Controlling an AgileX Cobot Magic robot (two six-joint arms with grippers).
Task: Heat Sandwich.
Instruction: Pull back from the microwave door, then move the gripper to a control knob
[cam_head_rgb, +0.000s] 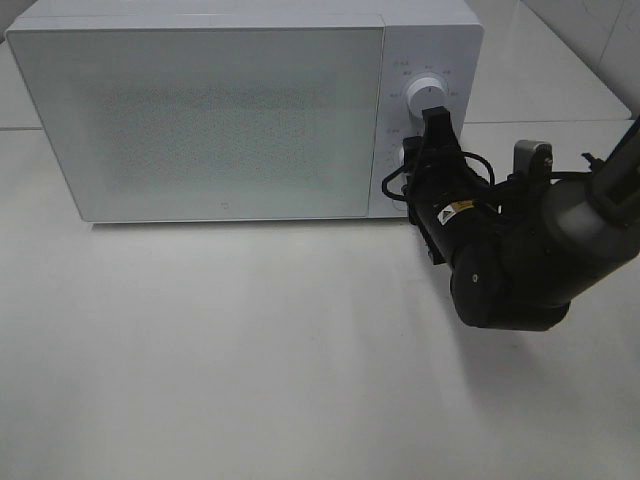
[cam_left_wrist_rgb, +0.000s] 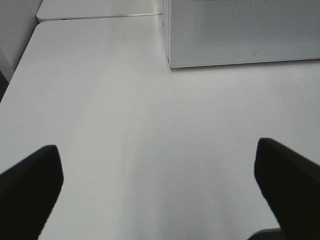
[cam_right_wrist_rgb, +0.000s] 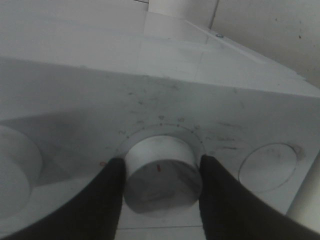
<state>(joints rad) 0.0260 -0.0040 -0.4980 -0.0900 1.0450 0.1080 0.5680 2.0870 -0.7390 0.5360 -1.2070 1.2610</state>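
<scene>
The sandwich is out of view in every frame. The white microwave (cam_head_rgb: 200, 110) stands at the back with its frosted door closed. My right gripper (cam_head_rgb: 424, 142) reaches to the control panel, below the upper knob (cam_head_rgb: 427, 92). In the right wrist view the right gripper (cam_right_wrist_rgb: 162, 164) is shut on the lower knob (cam_right_wrist_rgb: 161, 172), one black finger pressed against each side. In the left wrist view my left gripper (cam_left_wrist_rgb: 160, 195) hangs open over bare white table, with nothing between its fingers (cam_left_wrist_rgb: 30, 192).
The microwave's front corner (cam_left_wrist_rgb: 170, 62) shows ahead of the left gripper. A round button (cam_right_wrist_rgb: 270, 167) sits beside the gripped knob. White tabletop (cam_head_rgb: 250, 350) stretches in front of the microwave, and the right arm (cam_head_rgb: 530, 260) lies over its right side.
</scene>
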